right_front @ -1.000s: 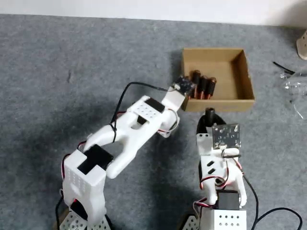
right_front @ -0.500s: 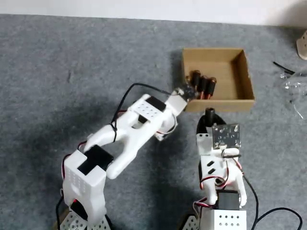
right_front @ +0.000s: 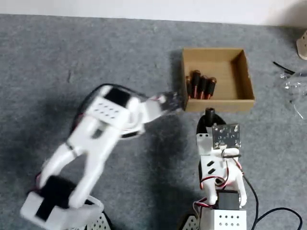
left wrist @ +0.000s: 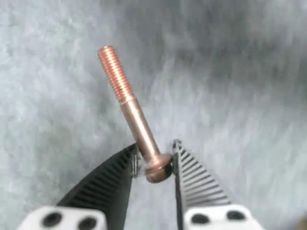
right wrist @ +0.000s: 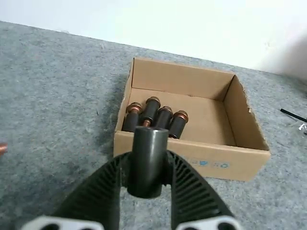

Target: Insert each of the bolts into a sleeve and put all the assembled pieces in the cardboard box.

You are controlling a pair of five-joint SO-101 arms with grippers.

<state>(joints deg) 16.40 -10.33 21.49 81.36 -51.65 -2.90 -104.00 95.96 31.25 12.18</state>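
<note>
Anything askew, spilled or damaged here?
Nothing spilled or damaged. The copper-coloured threaded bolt leans sideways in the left tool, pinched only at its head; four assembled pieces lie tidily in the brown cardboard box.

**Soft, Even Light and Faint Shadows**

The scene was brightly and evenly lit. In the high view, the grey felt-like carpet (right_front: 120, 48) carried a broad, soft-edged shadow beside and beneath the white plastic left arm (right_front: 91, 139). The open brown cardboard box (right_front: 247, 81) cast a narrow shade onto the carpet on its side toward that arm. The plain white wall (right wrist: 192, 24) was the brightest area in the right wrist view. A thin highlight ran down the copper-coloured threaded metal bolt (left wrist: 132, 108), and the dark cylindrical sleeve (right wrist: 148, 158) showed a dull sheen at its rim.
</note>
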